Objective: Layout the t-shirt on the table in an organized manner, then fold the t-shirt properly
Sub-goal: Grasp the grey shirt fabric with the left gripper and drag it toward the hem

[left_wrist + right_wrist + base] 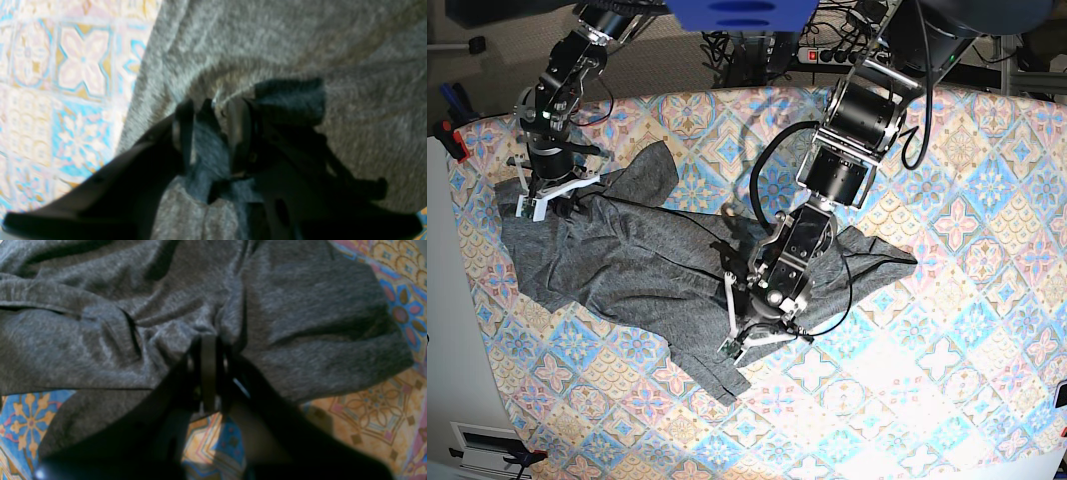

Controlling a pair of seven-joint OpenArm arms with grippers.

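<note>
Grey knit t-shirt [637,265] lay rumpled across your tiled bench [947,330]. Left fingers [213,133] were part open over its lower middle; right fingers [208,373] clenched on fabric at the far edge (both blurry).

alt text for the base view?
Two black robot arms reach over a crumpled grey t-shirt spread across the pastel tile-patterned table. The right gripper pinches its far-left edge; the left gripper is part open over fabric near the middle.

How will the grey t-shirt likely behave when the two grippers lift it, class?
Probably floppy: the t-shirt lies creased and bunches at the left gripper. Likely light, since the right gripper holds it by a small pinch. It should sag between grips.
</note>
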